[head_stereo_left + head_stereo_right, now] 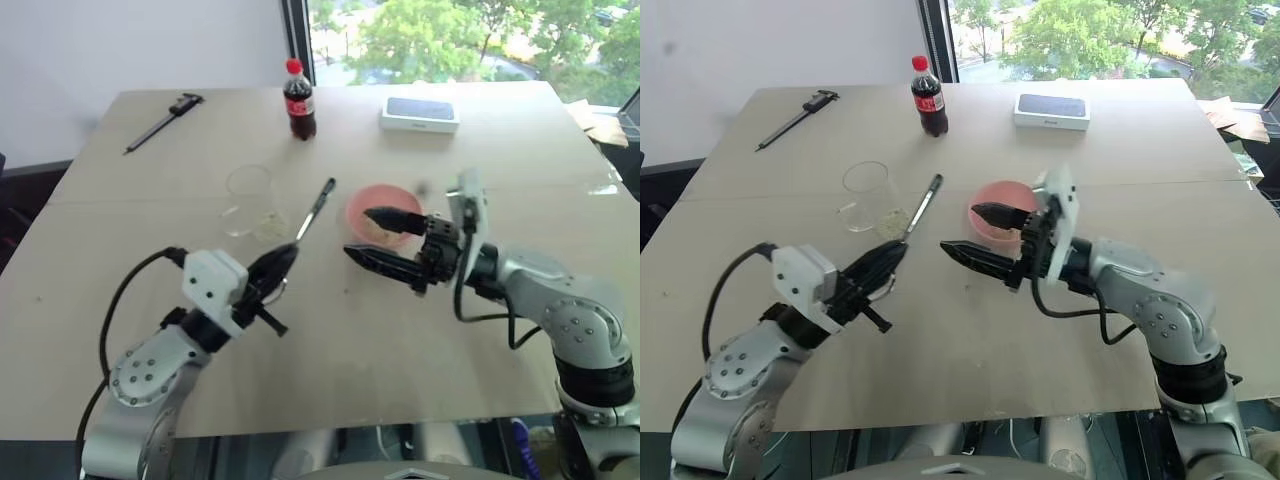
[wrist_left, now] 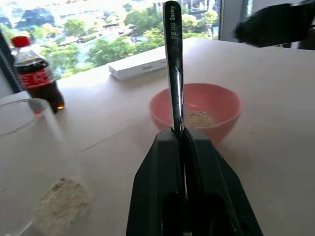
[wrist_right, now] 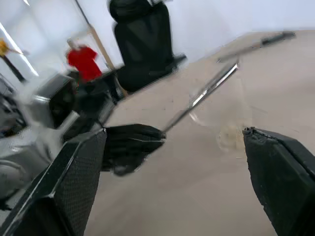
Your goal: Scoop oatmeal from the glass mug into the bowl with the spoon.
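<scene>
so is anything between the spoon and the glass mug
Nothing visible. The left pincer is shut on the spoon, right beside the glass mug. The open right pincer is on the other side, by the bowl.

Bright daylight pours in from the window (image 1: 470,35) behind the bench (image 1: 400,330), leaving soft shadows; the right wrist view is smeared with motion blur.

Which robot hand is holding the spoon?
The left gripper. Its two black fingers are pinched shut on the spoon, which sticks out past them. The right gripper has its fingers spread wide with nothing between them.
</scene>
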Controlling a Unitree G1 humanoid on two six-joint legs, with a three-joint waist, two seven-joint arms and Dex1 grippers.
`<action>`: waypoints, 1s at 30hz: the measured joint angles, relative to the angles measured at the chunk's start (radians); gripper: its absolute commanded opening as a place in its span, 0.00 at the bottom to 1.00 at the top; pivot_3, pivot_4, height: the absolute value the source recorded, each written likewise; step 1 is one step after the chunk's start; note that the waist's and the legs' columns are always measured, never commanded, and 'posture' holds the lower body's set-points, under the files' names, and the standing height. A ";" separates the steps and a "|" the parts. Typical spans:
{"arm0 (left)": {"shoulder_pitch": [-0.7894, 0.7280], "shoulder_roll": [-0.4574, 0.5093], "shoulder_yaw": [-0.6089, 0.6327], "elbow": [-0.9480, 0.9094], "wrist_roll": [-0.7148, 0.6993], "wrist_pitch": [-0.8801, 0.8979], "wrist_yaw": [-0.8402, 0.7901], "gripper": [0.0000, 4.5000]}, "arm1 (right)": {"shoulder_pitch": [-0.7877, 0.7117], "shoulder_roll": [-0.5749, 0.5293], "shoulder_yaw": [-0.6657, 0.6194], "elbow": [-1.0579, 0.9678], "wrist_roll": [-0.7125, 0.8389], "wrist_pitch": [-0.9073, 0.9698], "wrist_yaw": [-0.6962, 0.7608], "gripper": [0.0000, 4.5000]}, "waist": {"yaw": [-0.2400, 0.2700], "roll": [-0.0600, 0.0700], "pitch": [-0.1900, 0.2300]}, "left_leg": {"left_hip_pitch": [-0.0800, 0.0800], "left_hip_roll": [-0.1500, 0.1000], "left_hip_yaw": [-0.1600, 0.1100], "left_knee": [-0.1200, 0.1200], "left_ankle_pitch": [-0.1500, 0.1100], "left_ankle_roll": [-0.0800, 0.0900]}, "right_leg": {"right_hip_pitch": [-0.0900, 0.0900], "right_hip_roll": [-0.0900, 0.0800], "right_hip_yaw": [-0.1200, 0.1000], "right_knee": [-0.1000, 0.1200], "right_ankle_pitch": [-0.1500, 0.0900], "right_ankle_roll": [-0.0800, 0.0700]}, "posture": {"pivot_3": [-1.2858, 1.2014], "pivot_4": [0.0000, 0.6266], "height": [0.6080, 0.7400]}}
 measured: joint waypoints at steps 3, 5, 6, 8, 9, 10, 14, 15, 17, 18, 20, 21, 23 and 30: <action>-0.023 0.017 -0.036 0.026 0.031 -0.028 -0.022 0.03 | -0.013 0.058 0.009 0.039 0.038 0.069 -0.082 1.00 | -0.003 0.000 0.000 | -0.003 0.000 0.000 0.000 0.000 0.000 | -0.004 0.000 0.000 0.000 0.000 -0.001 | 0.52 0.24 1.00; -0.049 0.021 -0.058 0.050 0.059 -0.054 -0.031 0.03 | -0.036 0.118 0.003 0.068 0.091 0.112 -0.162 1.00 | -0.010 0.000 0.000 | -0.008 0.000 0.000 0.000 0.001 0.000 | -0.009 0.000 0.000 0.001 0.001 -0.002 | 0.52 0.24 1.00; -0.058 0.022 -0.069 0.056 0.066 -0.065 -0.034 0.03 | -0.047 0.139 0.002 0.075 0.112 0.122 -0.188 1.00 | -0.014 0.000 0.000 | -0.011 0.000 0.000 0.001 0.001 0.000 | -0.011 0.000 0.000 0.001 0.002 -0.002 | 0.52 0.24 1.00; -0.057 0.027 -0.089 0.071 0.091 -0.101 -0.047 0.03 | -0.067 0.177 -0.019 0.084 0.171 0.139 -0.250 1.00 | -0.021 0.001 -0.001 | -0.014 0.000 0.000 0.002 0.001 0.000 | -0.014 0.000 0.000 0.002 0.002 -0.002 | 0.52 0.24 1.00; -0.057 0.030 -0.094 0.083 0.100 -0.110 -0.051 0.03 | -0.074 0.185 -0.026 0.088 0.192 0.143 -0.269 1.00 | -0.023 0.001 -0.001 | -0.014 0.000 0.000 0.002 0.001 0.000 | -0.015 0.001 0.000 0.002 0.002 -0.002 | 0.52 0.24 1.00; -0.056 0.032 -0.099 0.093 0.107 -0.121 -0.055 0.03 | -0.079 0.192 -0.037 0.093 0.211 0.145 -0.289 1.00 | -0.024 0.001 -0.001 | -0.014 0.000 0.000 0.001 0.001 0.000 | -0.015 0.001 0.000 0.002 0.002 -0.002 | 0.52 0.24 1.00; -0.051 0.033 -0.113 0.118 0.128 -0.157 -0.063 0.00 | -0.096 0.206 -0.063 0.107 0.263 0.146 -0.354 0.89 | -0.025 0.001 0.000 | -0.015 0.000 0.000 0.001 0.001 0.000 | -0.015 0.001 0.000 0.002 0.002 -0.002 | 0.52 0.24 1.00; -0.051 0.033 -0.113 0.121 0.135 -0.168 -0.066 0.00 | -0.096 0.205 -0.067 0.110 0.274 0.146 -0.364 0.85 | -0.025 0.001 -0.001 | -0.015 0.000 0.000 0.001 0.001 0.000 | -0.015 0.001 0.000 0.002 0.002 -0.002 | 0.52 0.24 1.00; -0.053 0.032 -0.113 0.139 0.140 -0.187 -0.068 0.00 | -0.096 0.193 -0.068 0.120 0.283 0.147 -0.375 0.65 | -0.024 0.001 -0.001 | -0.014 0.000 0.000 0.002 0.001 0.000 | -0.015 0.001 0.000 0.002 0.002 -0.002 | 0.52 0.24 1.00; -0.055 0.031 -0.113 0.149 0.142 -0.196 -0.068 0.00 | -0.096 0.180 -0.068 0.122 0.283 0.147 -0.376 0.51 | -0.024 0.001 -0.001 | -0.014 0.000 0.000 0.002 0.001 0.000 | -0.015 0.001 0.000 0.002 0.002 -0.003 | 0.52 0.24 1.00; -0.058 0.027 -0.113 0.157 0.146 -0.200 -0.067 0.00 | -0.096 0.169 -0.068 0.122 0.281 0.147 -0.376 0.30 | -0.025 0.001 -0.001 | -0.014 0.000 0.000 0.002 0.001 0.000 | -0.015 0.001 0.000 0.002 0.002 -0.003 | 0.52 0.24 1.00; -0.058 0.025 -0.114 0.158 0.147 -0.203 -0.067 0.00 | -0.096 0.165 -0.067 0.122 0.280 0.147 -0.376 0.19 | -0.025 0.001 -0.001 | -0.014 0.000 0.000 0.002 0.001 0.000 | -0.015 0.001 0.000 0.003 0.002 -0.003 | 0.52 0.24 1.00; -0.058 0.024 -0.114 0.158 0.148 -0.205 -0.067 0.00 | -0.096 0.161 -0.067 0.127 0.275 0.145 -0.375 0.01 | -0.025 0.001 -0.001 | -0.014 0.000 0.000 0.002 0.001 0.000 | -0.015 0.001 0.000 0.003 0.002 -0.003 | 0.52 0.24 1.00; -0.056 -0.007 -0.119 0.161 0.145 -0.183 -0.052 0.00 | -0.102 0.166 -0.062 0.140 0.250 0.141 -0.370 0.01 | -0.025 0.001 -0.001 | -0.014 0.000 0.001 0.002 0.001 0.000 | -0.015 0.001 0.000 0.003 0.002 -0.002 | 0.52 0.24 1.00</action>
